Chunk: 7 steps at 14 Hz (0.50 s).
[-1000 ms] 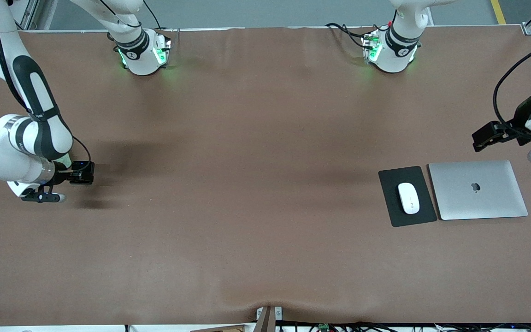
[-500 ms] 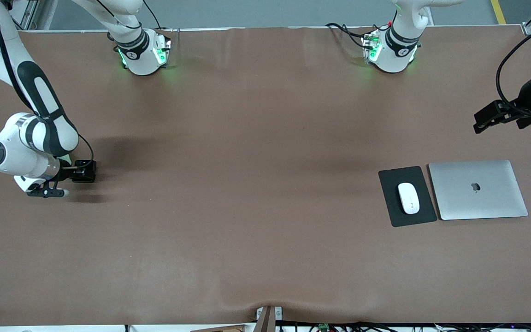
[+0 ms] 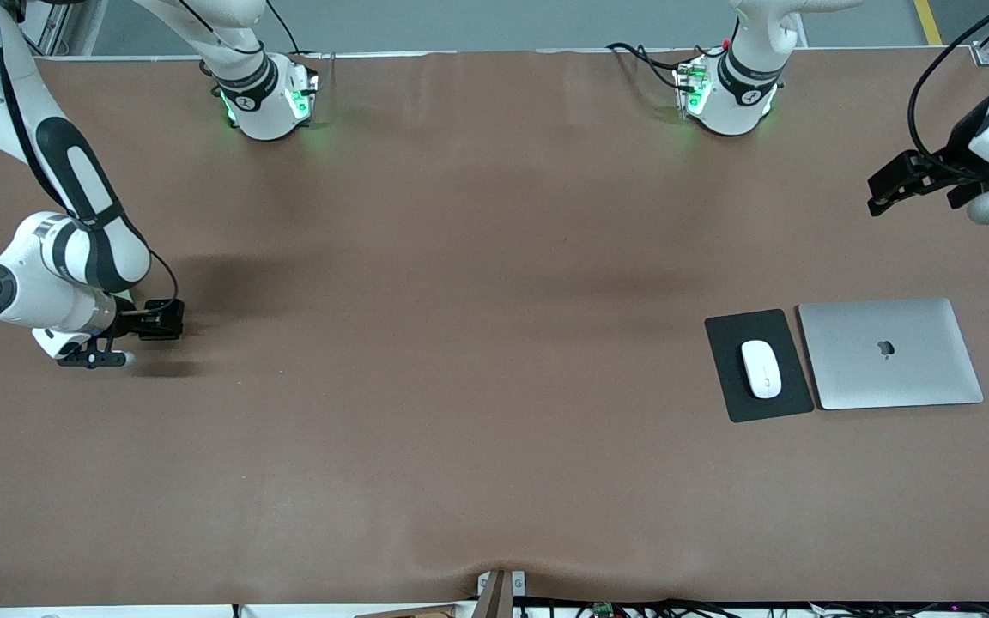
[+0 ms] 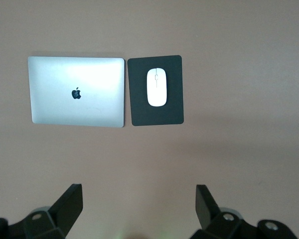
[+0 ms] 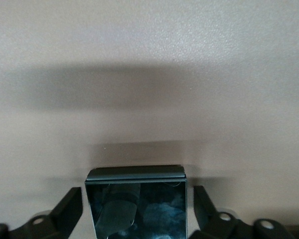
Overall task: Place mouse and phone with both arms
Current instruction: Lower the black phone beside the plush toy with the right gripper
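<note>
The white mouse [image 3: 761, 369] lies on a black mouse pad [image 3: 722, 382] toward the left arm's end of the table, and shows again in the left wrist view as the mouse [image 4: 157, 87]. My left gripper [image 3: 881, 196] hangs open and empty [image 4: 138, 191], up over bare table by that end. My right gripper [image 3: 160, 319] is low at the right arm's end. The black glossy phone [image 5: 137, 204] sits between its open fingers [image 5: 70, 206], with a narrow gap on each side.
A closed silver laptop [image 3: 889, 352] lies beside the mouse pad, toward the table's end. Both green-lit arm bases [image 3: 267, 99] stand along the edge farthest from the front camera. Brown table [image 3: 460, 343] stretches between the two arms.
The left arm has lifted and drawn away from the laptop toward the bases' edge. The right gripper has opened wider around the phone, and its arm shifted slightly.
</note>
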### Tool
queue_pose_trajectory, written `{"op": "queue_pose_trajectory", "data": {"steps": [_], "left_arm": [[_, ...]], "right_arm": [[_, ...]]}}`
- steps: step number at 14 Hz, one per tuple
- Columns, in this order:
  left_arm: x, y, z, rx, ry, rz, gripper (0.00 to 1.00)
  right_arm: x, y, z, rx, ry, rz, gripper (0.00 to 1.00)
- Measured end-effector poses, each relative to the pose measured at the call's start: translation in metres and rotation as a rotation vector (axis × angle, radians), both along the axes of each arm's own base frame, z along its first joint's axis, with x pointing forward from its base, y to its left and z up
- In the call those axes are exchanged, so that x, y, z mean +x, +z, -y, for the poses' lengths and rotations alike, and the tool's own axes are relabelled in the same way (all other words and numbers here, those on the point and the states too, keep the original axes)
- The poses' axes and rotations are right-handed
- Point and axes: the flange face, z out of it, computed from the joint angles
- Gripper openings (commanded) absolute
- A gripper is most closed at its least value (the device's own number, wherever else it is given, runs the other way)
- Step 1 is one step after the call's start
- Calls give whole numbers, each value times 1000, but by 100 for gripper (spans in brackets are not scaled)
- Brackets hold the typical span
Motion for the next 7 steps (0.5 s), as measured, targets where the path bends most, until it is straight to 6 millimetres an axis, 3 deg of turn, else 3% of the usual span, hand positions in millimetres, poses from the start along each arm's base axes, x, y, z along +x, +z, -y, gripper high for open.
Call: {"op": "queue_pose_trajectory", "data": {"steps": [3, 7], "left_arm": [[-5, 5, 3, 2, 3, 4, 100], [-8, 9, 2, 2, 4, 10, 100]], "right_arm": [[7, 9, -3, -2, 7, 14, 100], [33, 63, -33, -12, 33, 42, 100]]}}
